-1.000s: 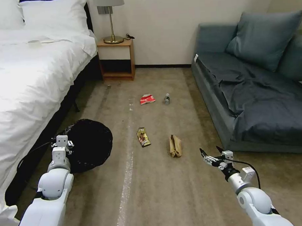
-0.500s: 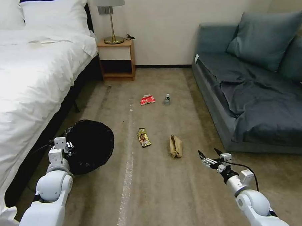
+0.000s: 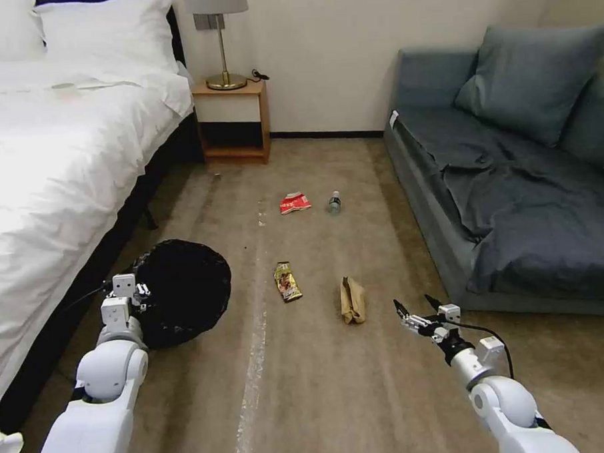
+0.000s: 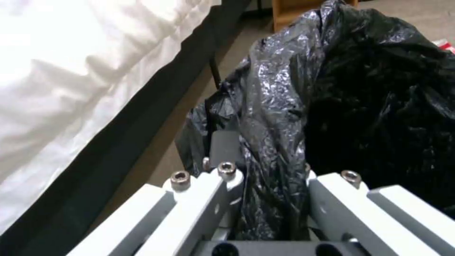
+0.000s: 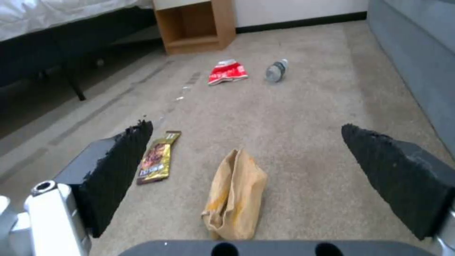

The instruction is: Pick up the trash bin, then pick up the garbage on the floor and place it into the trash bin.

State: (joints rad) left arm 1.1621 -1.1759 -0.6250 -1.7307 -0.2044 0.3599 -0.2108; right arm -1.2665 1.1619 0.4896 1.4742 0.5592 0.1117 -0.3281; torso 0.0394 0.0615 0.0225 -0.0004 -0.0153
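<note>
The trash bin (image 3: 188, 298), covered by its black liner, sits low on the left beside the bed. My left gripper (image 3: 127, 292) is shut on its near rim, and the fingers (image 4: 223, 177) pinch the crinkled liner (image 4: 284, 106). My right gripper (image 3: 416, 309) hangs open above the carpet, just right of the tan paper bag (image 3: 352, 300). In the right wrist view that bag (image 5: 235, 197) lies on the carpet beyond the gripper's black pads (image 5: 118, 167). The gold-brown wrapper (image 3: 287, 282) lies left of the bag. The red-and-white packet (image 3: 294, 202) and the small bottle (image 3: 334, 202) lie farther off.
A white bed (image 3: 46, 164) runs along the left and a grey-blue sofa (image 3: 514, 190) along the right. A wooden nightstand (image 3: 234, 119) with a lamp stands at the far wall. Open carpet lies between bed and sofa.
The whole view has shifted slightly, so the camera moved. My right gripper has edged a little closer to the paper bag. The left gripper still holds the bin's rim.
</note>
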